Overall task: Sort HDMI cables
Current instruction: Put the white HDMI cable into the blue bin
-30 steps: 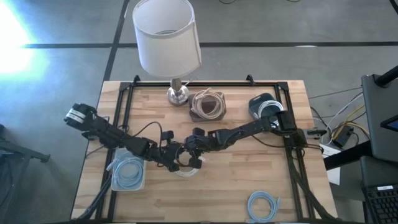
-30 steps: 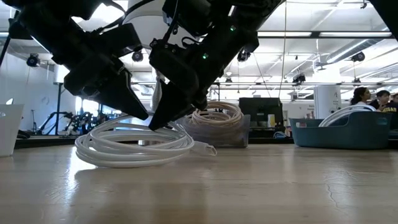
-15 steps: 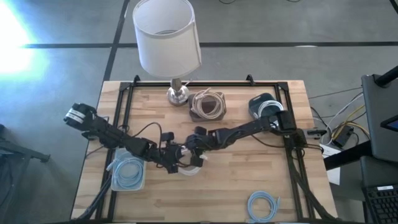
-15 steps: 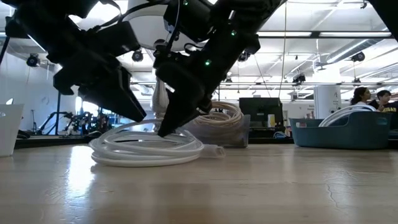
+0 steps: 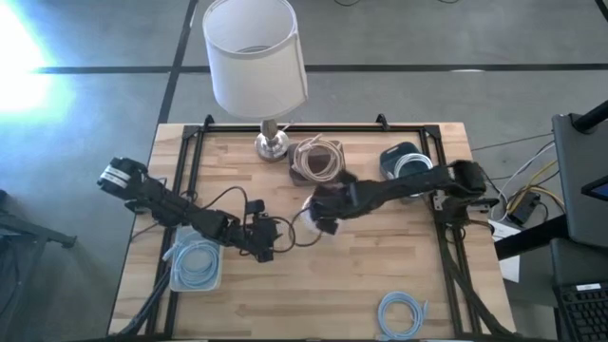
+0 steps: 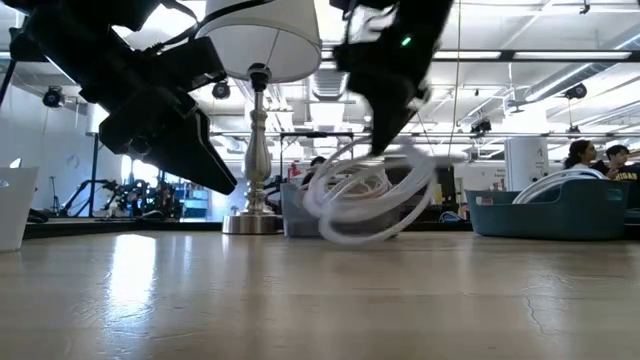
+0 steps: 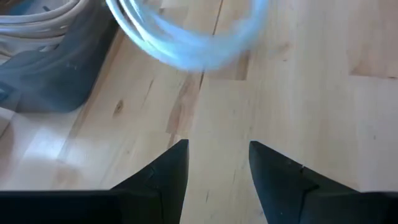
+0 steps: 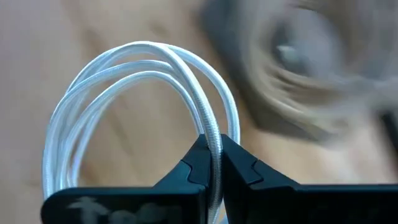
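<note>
A white HDMI cable coil (image 6: 365,195) hangs under my right gripper (image 5: 321,217), which is shut on it over the middle of the table. My left gripper (image 7: 217,149) stands open just left of it, low over the wood, with nothing between its fingers. A brown bin (image 5: 318,160) holds beige coils. A dark blue bin (image 5: 404,160) holds white ones. A light blue coil lies in a clear bin (image 5: 195,266), and another light blue coil (image 5: 404,313) lies loose near the front edge. My right gripper pinches the coil's bundled strands (image 8: 214,146) at one spot on the loop, between its two fingertips. The fingers slant down from above and from the table's right. The rest of the loop (image 8: 124,106) hangs tilted on edge, lifted clear of the table.
A lamp with a white shade (image 5: 255,57) stands on its metal base (image 5: 271,144) at the far edge, beside the brown bin. A black frame (image 5: 190,152) runs around the table. People show in the room beyond, at the right of the low view.
My left gripper has opened and let go of the white coil, staying where it was. My right gripper has risen and gone toward the table's right and far side, tipping steeper, and has lifted the coil from lying flat on the wood to hanging on edge.
</note>
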`<action>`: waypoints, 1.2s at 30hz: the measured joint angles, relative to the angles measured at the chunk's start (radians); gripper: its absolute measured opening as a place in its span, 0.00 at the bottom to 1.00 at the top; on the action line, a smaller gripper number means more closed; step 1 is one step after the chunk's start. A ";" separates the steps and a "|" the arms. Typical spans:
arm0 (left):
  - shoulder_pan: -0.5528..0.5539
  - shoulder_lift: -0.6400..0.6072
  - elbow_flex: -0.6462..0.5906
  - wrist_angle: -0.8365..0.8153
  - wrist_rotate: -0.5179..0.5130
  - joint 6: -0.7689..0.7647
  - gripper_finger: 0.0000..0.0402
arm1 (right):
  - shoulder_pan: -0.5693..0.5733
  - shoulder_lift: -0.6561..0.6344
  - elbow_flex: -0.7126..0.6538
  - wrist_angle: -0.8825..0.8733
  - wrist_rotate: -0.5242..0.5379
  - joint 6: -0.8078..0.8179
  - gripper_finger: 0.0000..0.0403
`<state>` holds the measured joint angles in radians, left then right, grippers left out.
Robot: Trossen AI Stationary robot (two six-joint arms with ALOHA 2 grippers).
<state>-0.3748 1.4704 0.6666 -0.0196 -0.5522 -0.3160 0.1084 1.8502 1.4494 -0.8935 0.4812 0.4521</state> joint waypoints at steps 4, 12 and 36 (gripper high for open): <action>0.000 0.000 0.000 -0.003 0.000 -0.001 0.43 | 0.003 -0.097 -0.003 -0.198 0.106 0.171 0.03; 0.000 0.000 -0.002 -0.011 0.000 -0.038 0.43 | -0.015 -0.285 -0.131 -0.390 0.302 0.473 0.03; 0.000 0.001 -0.019 -0.010 0.000 -0.078 0.43 | -0.258 -0.752 -0.657 -0.580 0.386 0.886 0.03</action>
<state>-0.3748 1.4712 0.6472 -0.0299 -0.5523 -0.3936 -0.1492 1.0982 0.7922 -1.4733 0.8669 1.3384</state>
